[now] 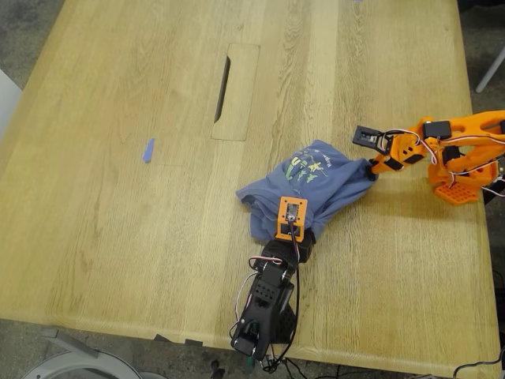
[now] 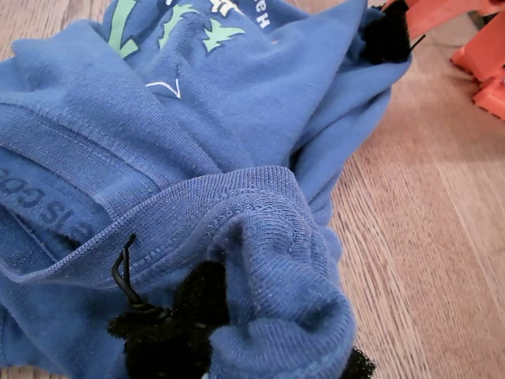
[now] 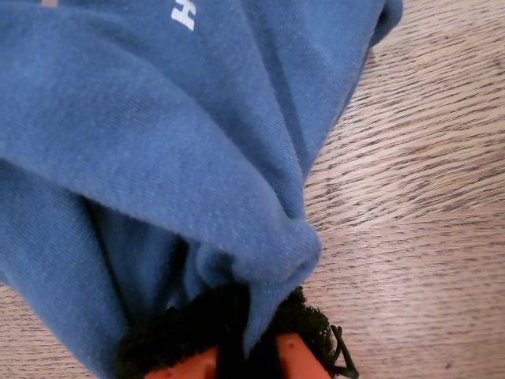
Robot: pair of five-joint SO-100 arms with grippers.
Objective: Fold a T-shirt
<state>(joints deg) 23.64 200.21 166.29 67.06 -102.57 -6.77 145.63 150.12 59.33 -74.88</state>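
The T-shirt (image 1: pixel 316 189) lies bunched in a loose heap on the wooden table (image 1: pixel 118 237), right of centre and a little below the middle of the exterior view. It is slate blue, creased and gathered rather than spread flat, with a green and yellow print and white letters facing up near the top of the heap. In the first wrist view (image 2: pixel 237 118) a ribbed hem or collar band with double stitching curls over in the foreground, and dark lettering shows inside the fold at the lower left of that frame.

My first gripper (image 1: pixel 293 237), on the black arm at the bottom centre of the exterior view, is pinching a gathered fold at the lower edge of the shirt; black padding (image 2: pixel 177 324) shows pressed into the cloth. My second gripper (image 1: pixel 371 170), on the orange arm at the exterior view's right, is pinching the shirt's right-hand corner, cloth drawn to a point between its orange fingers (image 3: pixel 296 355).

A small blue strip (image 1: pixel 148 150) lies alone on the table, well apart, at the exterior view's left.
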